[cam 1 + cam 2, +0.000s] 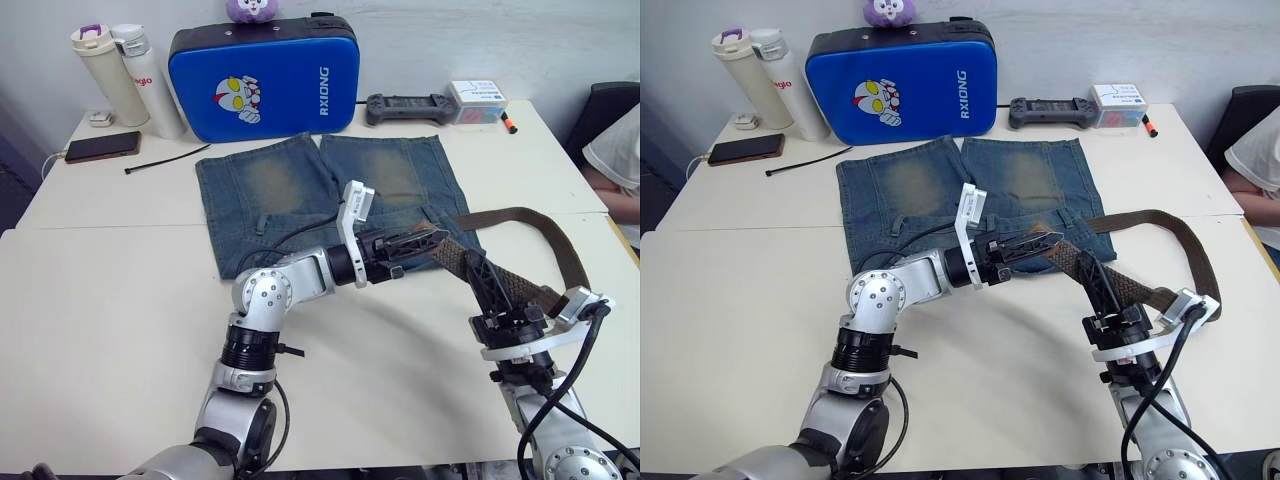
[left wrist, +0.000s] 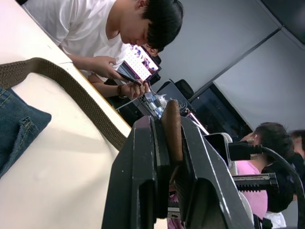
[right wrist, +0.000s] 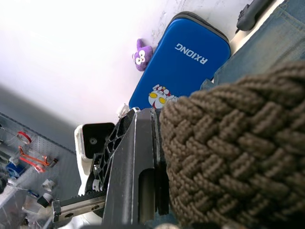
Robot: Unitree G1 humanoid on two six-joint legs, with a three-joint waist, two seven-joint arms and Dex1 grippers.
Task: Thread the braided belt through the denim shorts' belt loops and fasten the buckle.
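The faded denim shorts (image 1: 325, 200) are spread flat at the frame's centre on the pale table (image 1: 120, 300). The woven brown braided belt (image 1: 520, 225) is arched from right of centre and is clamped near its end by the left gripper (image 1: 425, 243); the right gripper (image 1: 497, 298) is closed on the braid lower right

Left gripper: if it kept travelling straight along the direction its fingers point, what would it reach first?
The left gripper, shut on the braided belt, points toward the robot's right. It would likely meet the right gripper holding the same strap; depth between them is unclear.
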